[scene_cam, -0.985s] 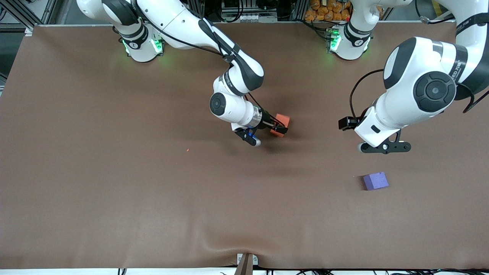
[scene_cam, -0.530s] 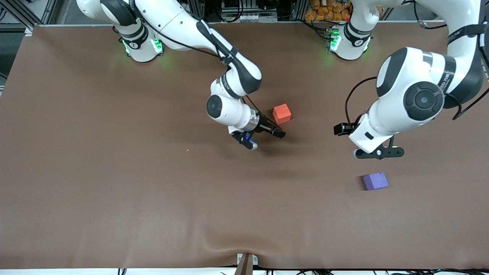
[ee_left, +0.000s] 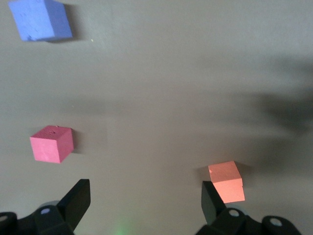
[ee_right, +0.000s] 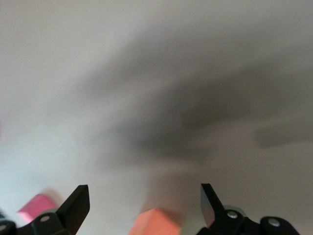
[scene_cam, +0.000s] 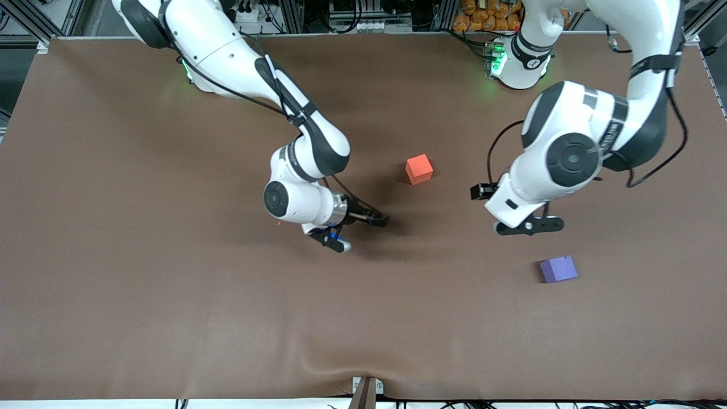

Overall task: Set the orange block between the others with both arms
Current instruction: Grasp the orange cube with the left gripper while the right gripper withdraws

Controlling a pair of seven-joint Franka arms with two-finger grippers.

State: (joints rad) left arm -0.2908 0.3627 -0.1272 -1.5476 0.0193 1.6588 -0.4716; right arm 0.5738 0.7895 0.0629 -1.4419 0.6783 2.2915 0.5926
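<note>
The orange block (scene_cam: 419,168) rests alone on the brown table near the middle; it also shows in the wrist views (ee_left: 227,181) (ee_right: 156,223). The purple cube (scene_cam: 558,268) lies nearer the front camera, toward the left arm's end (ee_left: 41,19). The pinkish-red cube (ee_left: 51,144) shows in both wrist views (ee_right: 36,205); the left arm hides it in the front view. My left gripper (scene_cam: 528,225) (ee_left: 144,191) hangs open and empty over the table among the cubes. My right gripper (scene_cam: 376,219) (ee_right: 144,196) is open and empty, over bare table apart from the orange block and the pinkish-red cube.
A brown mat (scene_cam: 170,312) covers the whole table. A tiny orange speck (scene_cam: 279,222) lies beside the right arm's wrist. The arm bases (scene_cam: 519,62) stand along the table edge farthest from the front camera.
My right gripper left the orange block on the table and drew back toward the right arm's end and the front camera. The left arm swung in toward the middle of the table.
</note>
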